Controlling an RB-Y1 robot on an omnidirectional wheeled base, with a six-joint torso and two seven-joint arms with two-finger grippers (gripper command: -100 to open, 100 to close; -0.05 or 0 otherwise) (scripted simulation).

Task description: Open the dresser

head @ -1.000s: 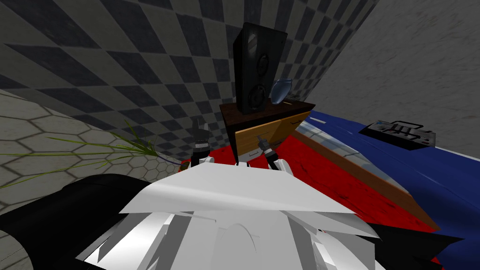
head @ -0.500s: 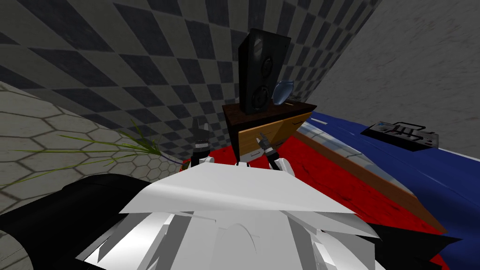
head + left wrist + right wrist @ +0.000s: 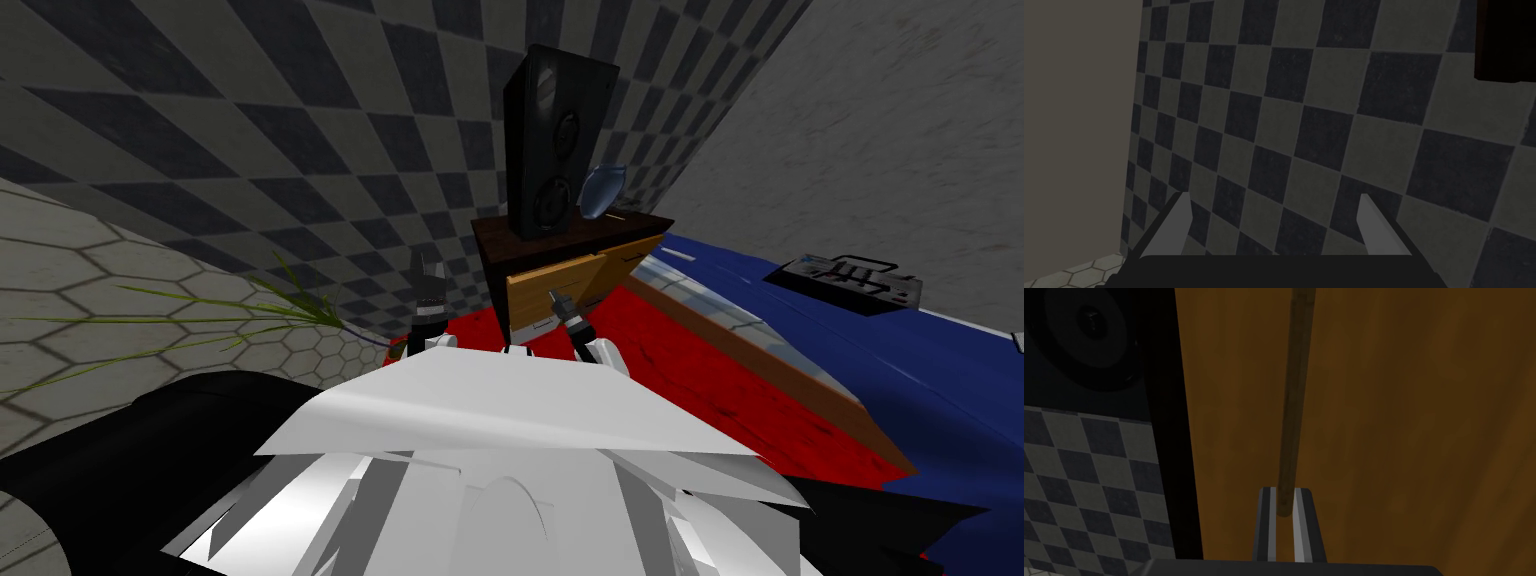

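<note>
1. The checkered wall (image 3: 300,150) and a blue-covered bed (image 3: 900,400) take up most of the head view. A red floor (image 3: 700,370) runs between the bed and me.
2. The dresser (image 3: 560,228) stands against that wall at the far end of the bed, straight ahead. It has a dark brown top and sides and orange-brown wood fronts.
3. A tall black speaker (image 3: 555,140) stands on its top, with a bluish glassy object (image 3: 600,190) just beside it.
4. In the head view the nearer drawer front (image 3: 550,290) seems to sit a little forward of the farther one, though I cannot be sure. The right wrist view shows that panel close up, plain grained wood.
5. That close view also shows a thin brown bar handle (image 3: 1291,398) running along the wood.
6. The right gripper (image 3: 1285,500) is clenched on the end of the handle, one finger pressed to each side.
7. The left gripper (image 3: 428,272) is raised to the left of the dresser, apart from it. Its fingers (image 3: 1179,225) are spread and hold nothing.
</note>
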